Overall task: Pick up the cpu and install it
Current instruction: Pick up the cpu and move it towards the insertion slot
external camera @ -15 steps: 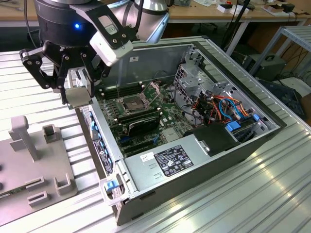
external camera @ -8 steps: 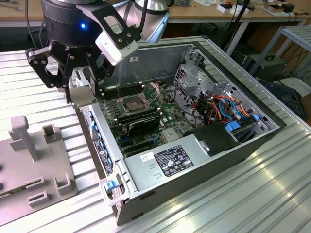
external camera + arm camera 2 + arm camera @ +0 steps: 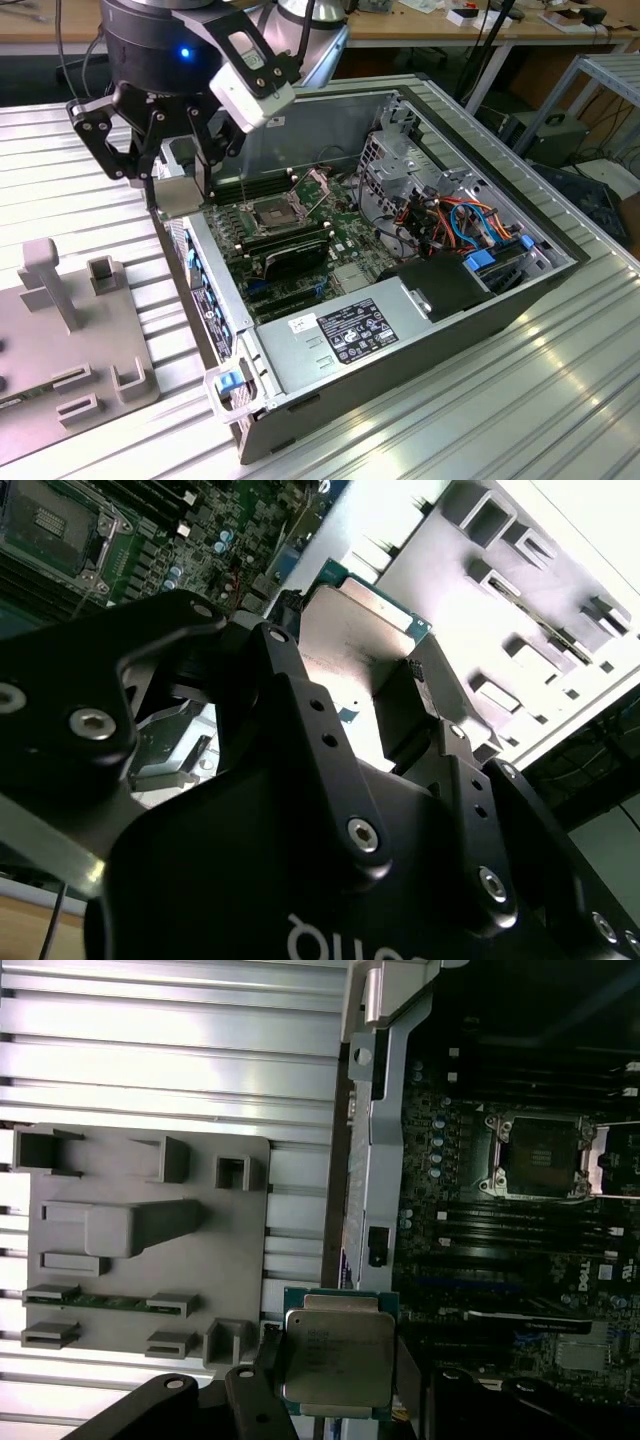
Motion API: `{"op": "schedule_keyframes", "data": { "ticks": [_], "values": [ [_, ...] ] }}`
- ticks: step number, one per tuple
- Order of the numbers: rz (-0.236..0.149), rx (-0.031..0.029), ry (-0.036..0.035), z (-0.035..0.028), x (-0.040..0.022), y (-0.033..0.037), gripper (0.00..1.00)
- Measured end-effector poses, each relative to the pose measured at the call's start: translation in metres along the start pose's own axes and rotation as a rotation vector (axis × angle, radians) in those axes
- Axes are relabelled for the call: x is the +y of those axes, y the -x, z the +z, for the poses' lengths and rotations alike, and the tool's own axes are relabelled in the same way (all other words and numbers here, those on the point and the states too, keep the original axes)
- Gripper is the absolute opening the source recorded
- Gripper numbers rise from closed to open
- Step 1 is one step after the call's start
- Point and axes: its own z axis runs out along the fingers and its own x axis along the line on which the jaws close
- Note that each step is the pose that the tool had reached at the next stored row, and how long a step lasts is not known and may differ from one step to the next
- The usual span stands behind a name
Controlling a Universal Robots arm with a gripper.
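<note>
The cpu [image 3: 337, 1355], a small flat square chip with a dull silver-grey top, is clamped between my gripper's [image 3: 337, 1392] black fingers [image 3: 262, 1385]. In the exterior view my gripper [image 3: 178, 186] hangs over the far-left corner of the open computer case, with the cpu [image 3: 182, 198] held flat above the case wall. The second wrist view shows the cpu's [image 3: 350, 645] pale face between the fingers [image 3: 285, 695]. The motherboard's square black-framed socket [image 3: 275, 212] stands open with its latch raised, a short way to the exterior view's right of the chip. It also appears as the socket [image 3: 540, 1155] in the first wrist view.
The open case [image 3: 500, 300] holds the green motherboard [image 3: 340, 245], black memory sticks [image 3: 290, 240], a power supply [image 3: 350, 335] and coloured cables [image 3: 460, 225]. A grey parts fixture [image 3: 70, 340] with slots lies on the ribbed metal table [image 3: 560, 400] beside the case.
</note>
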Motion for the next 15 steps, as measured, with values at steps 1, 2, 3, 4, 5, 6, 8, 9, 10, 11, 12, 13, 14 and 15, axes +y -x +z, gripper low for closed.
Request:
{"op": "schedule_keyframes", "data": {
  "ticks": [1,2,3,4,5,6,8,9,10,11,12,13,14,15],
  "values": [
    [0.0,0.0,0.0,0.0,-0.0001,0.0009,0.55],
    [0.0,-0.0001,0.0,0.0,-0.0001,0.0017,0.55],
    [0.0,0.0,0.0,-0.0001,-0.0002,0.0027,0.55],
    [0.0,0.0,0.0,-0.0001,-0.0003,0.0039,0.55],
    [0.0,0.0,0.0,-0.0001,-0.0004,0.0049,0.55],
    [0.0,0.0,0.0,-0.0001,-0.0005,0.0061,0.55],
    [0.0,0.0,0.0001,-0.0001,-0.0007,0.0087,0.55],
    [0.0,0.0,0.0,-0.0002,-0.0008,0.0099,0.55],
    [0.0,0.0,0.0,-0.0002,-0.0009,0.0113,0.55],
    [0.0,0.0,-0.0001,-0.0003,-0.001,0.0127,0.55],
    [0.0,0.0,0.0,-0.0003,-0.0011,0.0138,0.55],
    [0.0,0.0,0.0,-0.0003,-0.0012,0.0151,0.55],
    [0.0,0.0,0.0,-0.0003,-0.0013,0.0168,0.55],
    [0.0,0.0,0.0,-0.0003,-0.0014,0.0182,0.55]
  ]
}}
